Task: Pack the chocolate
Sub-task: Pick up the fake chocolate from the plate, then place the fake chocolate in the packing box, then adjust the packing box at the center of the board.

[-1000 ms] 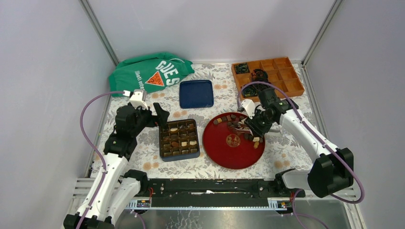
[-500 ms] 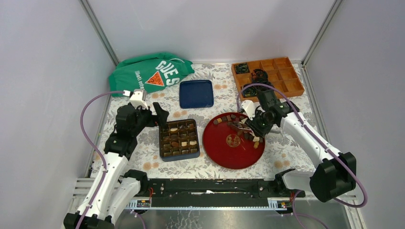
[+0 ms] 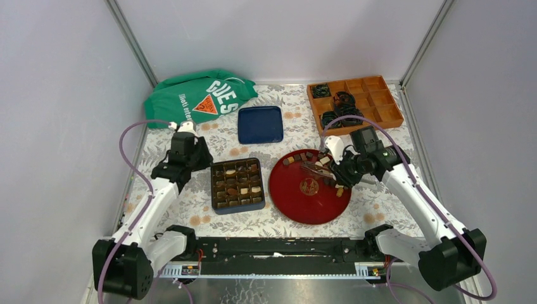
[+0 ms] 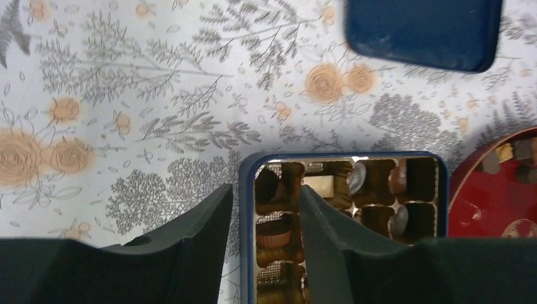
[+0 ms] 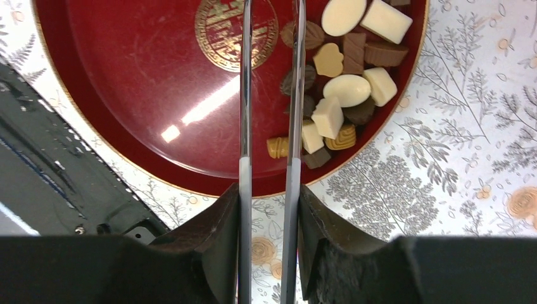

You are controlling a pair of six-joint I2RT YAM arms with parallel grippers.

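arms (image 3: 152, 204): white links, black joints | cables (image 3: 124, 140): purple | left end effector (image 4: 265, 196): black fingers (image 4: 190, 247) | right end effector (image 5: 269, 63): black fingers (image 5: 245, 95)

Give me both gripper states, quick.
Left gripper: open, above the left wall of the blue box, holding nothing.
Right gripper: shut on the metal tweezers, over the red plate.
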